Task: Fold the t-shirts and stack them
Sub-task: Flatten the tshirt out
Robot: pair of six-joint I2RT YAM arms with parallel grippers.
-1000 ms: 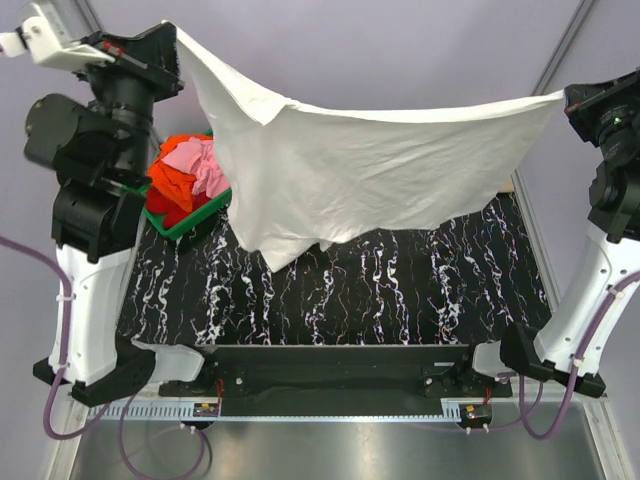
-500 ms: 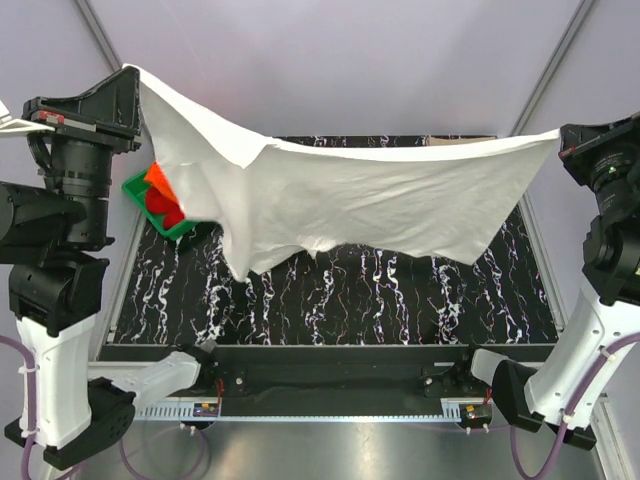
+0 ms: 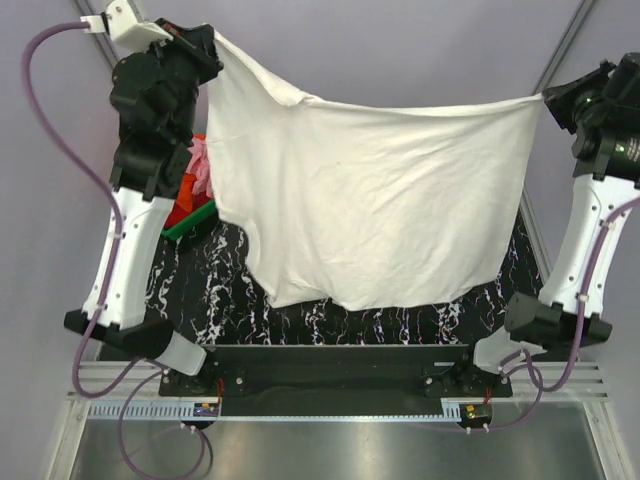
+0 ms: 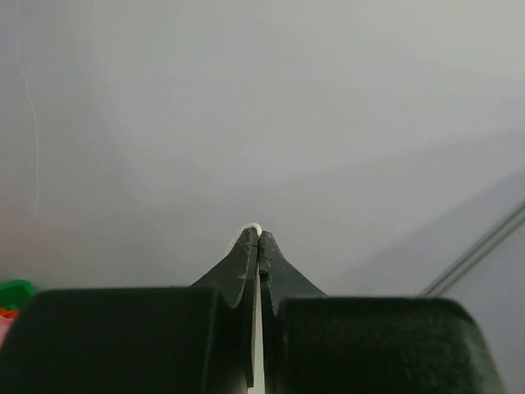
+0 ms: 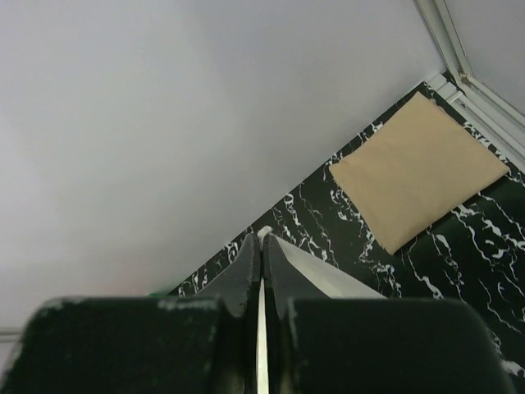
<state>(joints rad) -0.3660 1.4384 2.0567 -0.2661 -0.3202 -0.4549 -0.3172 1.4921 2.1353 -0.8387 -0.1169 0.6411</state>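
A large white t-shirt [image 3: 380, 200] hangs spread in the air between both arms, its lower hem just above the black marbled table [image 3: 400, 325]. My left gripper [image 3: 212, 38] is shut on its upper left corner, and a sliver of white cloth [image 4: 256, 228] pokes out past the closed tips of the left gripper [image 4: 259, 238]. My right gripper [image 3: 545, 100] pinches the upper right corner; in the right wrist view the right gripper [image 5: 262, 238] is shut on white cloth [image 5: 324, 277]. A tan t-shirt [image 5: 418, 168] lies folded flat on the table. Pink [image 3: 200, 165] and red [image 3: 185, 195] t-shirts sit heaped behind the left arm.
A green crate [image 3: 190, 222] holding the coloured shirts stands at the table's left, mostly hidden by the left arm; its rim [image 4: 12, 291] shows in the left wrist view. A black rail [image 3: 340, 360] runs along the near edge. Metal frame posts [image 3: 560, 45] rise at the back corners.
The left arm has swung down and inward, and the right gripper has come down. The white t-shirt went from a sagging drape to a flatter, narrower sheet hanging lower.
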